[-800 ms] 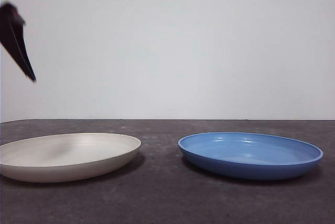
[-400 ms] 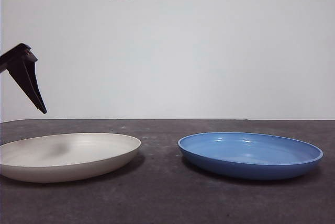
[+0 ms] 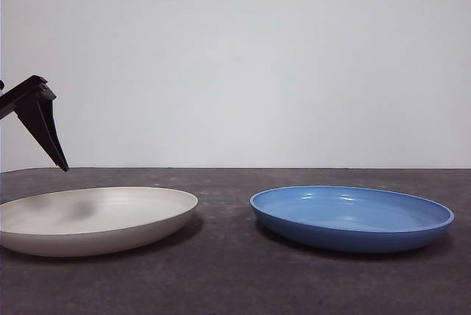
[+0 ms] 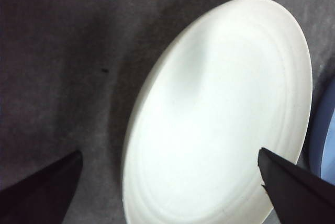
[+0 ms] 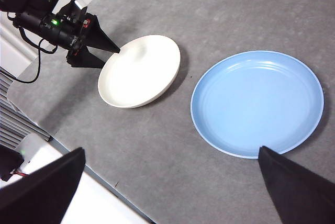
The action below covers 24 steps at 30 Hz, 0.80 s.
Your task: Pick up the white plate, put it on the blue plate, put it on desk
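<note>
The left gripper (image 4: 167,182) hangs with its jaws spread wide just above the white plate (image 4: 220,124), which lies flat on the desk (image 3: 235,278) at the left, well apart from the blue plate (image 3: 352,218) on the right; this looks like the approach to the first pick, and the next move calls for lowering one jaw inside and one outside the rim. The right gripper (image 5: 167,182) waits high, jaws spread, and only its view shows both plates and the left arm from above, while the front view catches just one black jaw tip.
</note>
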Motion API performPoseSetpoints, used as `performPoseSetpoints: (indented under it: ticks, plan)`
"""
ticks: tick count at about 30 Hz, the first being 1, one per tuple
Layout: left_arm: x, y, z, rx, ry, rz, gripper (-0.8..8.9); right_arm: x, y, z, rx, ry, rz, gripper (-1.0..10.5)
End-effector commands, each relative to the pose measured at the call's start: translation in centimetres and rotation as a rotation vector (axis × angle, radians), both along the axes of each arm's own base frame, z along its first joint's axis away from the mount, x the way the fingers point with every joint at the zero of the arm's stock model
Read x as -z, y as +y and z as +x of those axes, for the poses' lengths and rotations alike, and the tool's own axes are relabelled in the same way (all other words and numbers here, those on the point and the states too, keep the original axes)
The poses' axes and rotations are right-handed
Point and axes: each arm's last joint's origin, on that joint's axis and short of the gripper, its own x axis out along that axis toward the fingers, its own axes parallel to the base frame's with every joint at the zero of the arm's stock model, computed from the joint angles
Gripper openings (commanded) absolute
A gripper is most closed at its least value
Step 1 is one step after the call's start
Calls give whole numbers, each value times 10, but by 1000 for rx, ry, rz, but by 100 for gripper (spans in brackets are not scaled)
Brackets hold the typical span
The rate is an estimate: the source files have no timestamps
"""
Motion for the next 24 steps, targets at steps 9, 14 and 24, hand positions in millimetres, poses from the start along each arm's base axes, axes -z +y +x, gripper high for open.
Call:
performPoseSetpoints:
  ticks: [9, 14, 24]
  plan:
    - [11, -2, 8, 14, 31, -6, 360, -4, 0, 0, -4, -8, 10, 624]
    - [11, -1, 7, 12, 33, -1, 104, -4, 0, 0, -4, -7, 10, 624]
    - [7, -2, 10, 13, 23, 9, 16, -4, 0, 0, 0, -1, 16, 624]
